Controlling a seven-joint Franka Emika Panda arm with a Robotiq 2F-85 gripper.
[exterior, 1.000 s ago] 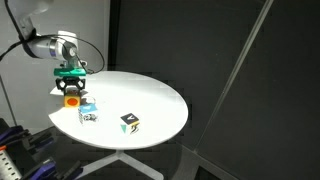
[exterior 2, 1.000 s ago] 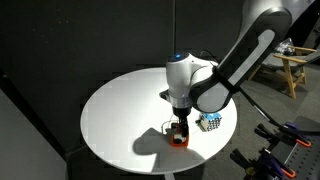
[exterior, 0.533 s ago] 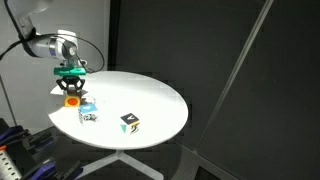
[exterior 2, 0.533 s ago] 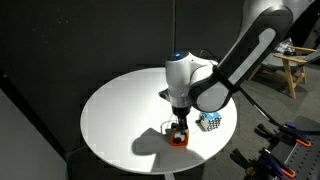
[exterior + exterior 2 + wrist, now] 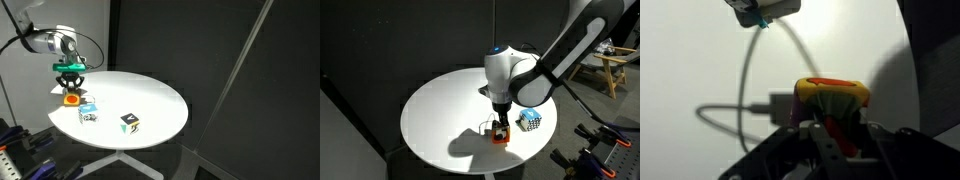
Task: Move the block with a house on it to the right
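Observation:
The block with a house on it (image 5: 72,99) is a small orange-yellow cube with a red picture, near the round white table's (image 5: 150,95) edge. My gripper (image 5: 71,88) lifts it straight up, with the jaws closed against its sides. In an exterior view the block (image 5: 499,139) hangs just above the table (image 5: 435,110) in the gripper (image 5: 500,129). In the wrist view the block (image 5: 830,97) fills the space between the dark fingers of the gripper (image 5: 830,135), with its orange-yellow top face showing.
A blue-and-white cube (image 5: 88,113) lies close beside the held block, also seen in an exterior view (image 5: 529,120). A white cube with green and dark marks (image 5: 130,122) sits nearer the table's front edge. Another cube (image 5: 762,10) shows at the wrist view's top.
The jaws have closed in from wide apart onto the orange-yellow block. The arm has barely shifted and the block has risen slightly with it.

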